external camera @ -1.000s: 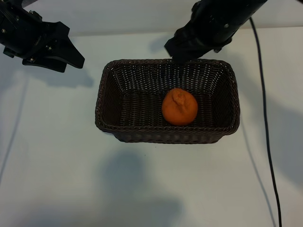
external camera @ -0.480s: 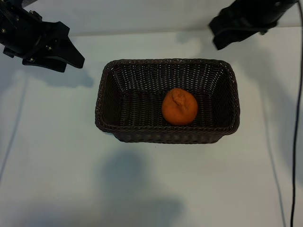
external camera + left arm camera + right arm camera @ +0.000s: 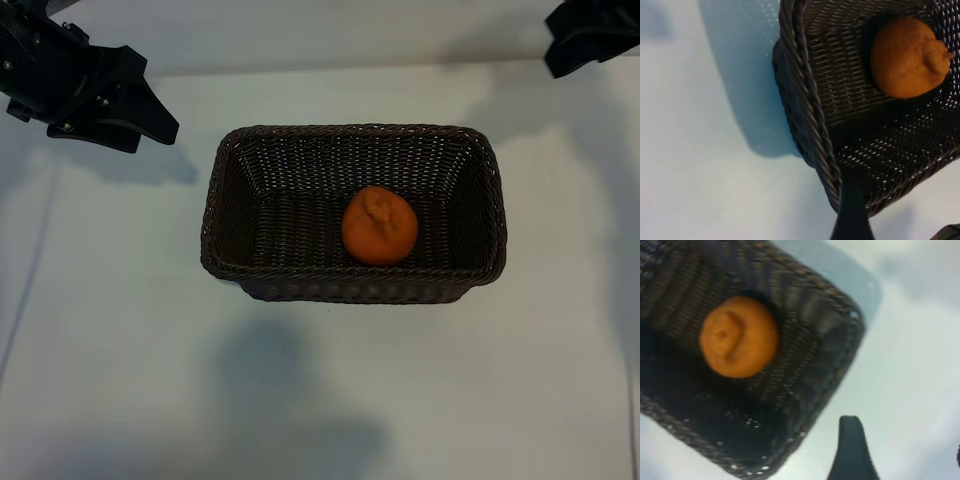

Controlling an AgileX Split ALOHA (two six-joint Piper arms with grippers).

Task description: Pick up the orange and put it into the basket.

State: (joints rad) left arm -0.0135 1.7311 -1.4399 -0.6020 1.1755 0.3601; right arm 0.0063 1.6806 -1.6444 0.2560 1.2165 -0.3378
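On the far left of the exterior view the left gripper [image 3: 150,128] hangs above the white table [image 3: 110,330], well apart from the basket [image 3: 225,200]. Its arm is cut off by the picture's top and left edges, so only the dark wrist block and the tapering fingers show. In its own wrist view just one dark fingertip [image 3: 852,215] and a sliver of the other at the corner enter the picture, spread apart with nothing between them: the jaws stand wide and hold nothing.

In the middle sits one basket, dark woven wicker with a braided rim, resting on the table. One orange [image 3: 380,226] lies on the basket floor, right of centre and close to the near long wall, its bumpy knob facing up. The left wrist view shows only one corner of the basket [image 3: 805,100], the rest running out of the picture, with the orange [image 3: 907,57] inside. The right wrist view is blurred; it gives the orange [image 3: 738,336] inside the basket [image 3: 835,340], whose weave is hard to make out there.

At the far right the right gripper [image 3: 575,45] is mostly cut off by the top right corner, well clear of the basket. One fingertip [image 3: 852,450] is plain in its wrist view, a second barely shows at the edge. The fingers stand apart, gripping nothing.

Count: two grippers, one basket, one orange.
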